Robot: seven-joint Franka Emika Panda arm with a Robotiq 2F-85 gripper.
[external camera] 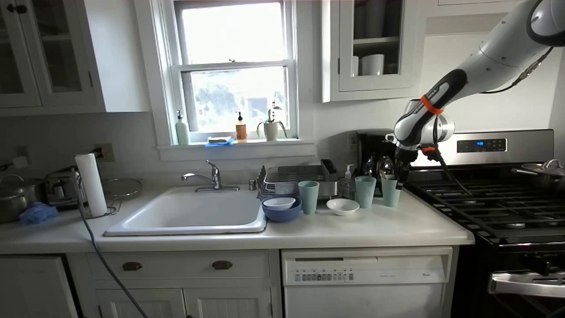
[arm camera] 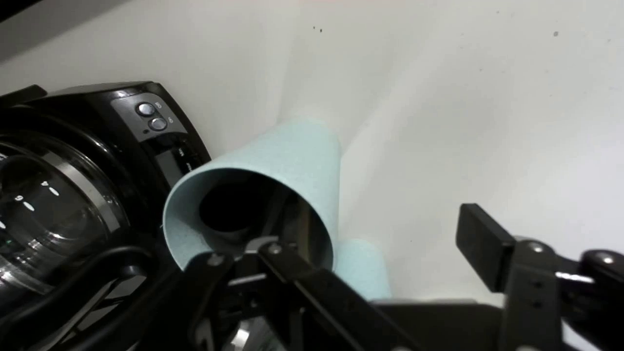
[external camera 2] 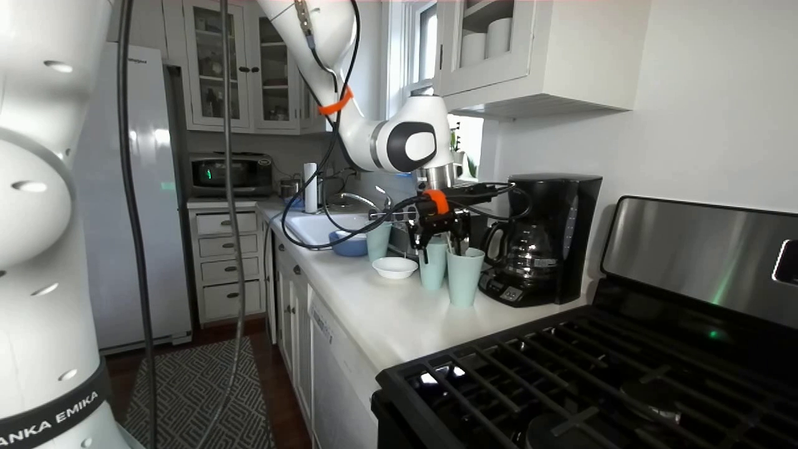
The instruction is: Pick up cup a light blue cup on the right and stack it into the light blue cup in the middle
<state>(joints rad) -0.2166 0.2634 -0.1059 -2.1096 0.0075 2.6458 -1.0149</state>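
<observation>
The right-hand light blue cup point(external camera: 390, 195) is standing upright, right of centre in both exterior views. It is ending a row of three: the middle cup point(external camera: 365, 192) is standing just beside it, the left-hand cup point(external camera: 308, 197) nearer the centre of the frame. One gripper point(external camera 2: 443, 252) is hanging at the right-hand cup's rim, its jaws standing wide apart; in the wrist view a finger point(arm camera: 278, 256) is overlapping the cup's mouth, and whether it is dipping inside I cannot tell. Two white bowls are showing: a shallow bowl point(external camera: 343, 207) is sitting between the left-hand and middle cups, and a nested bowl point(external camera: 279, 202) is resting inside the single blue bowl point(external camera: 284, 215).

In an exterior view the white counter point(external camera: 406, 229) is running from the left edge to a black stove point(external camera: 521, 221), a sink point(external camera: 190, 205) is lying left of centre, and a window point(external camera: 236, 79) is glowing at upper centre.

A refrigerator point(external camera 2: 140, 206), a microwave point(external camera 2: 230, 174) and a patterned rug point(external camera 2: 199, 386) are appearing only in an exterior view, towards the left. The wrist view alone is looking down into the right-hand cup, a coffee maker point(arm camera: 112, 161) filling the frame's left.
</observation>
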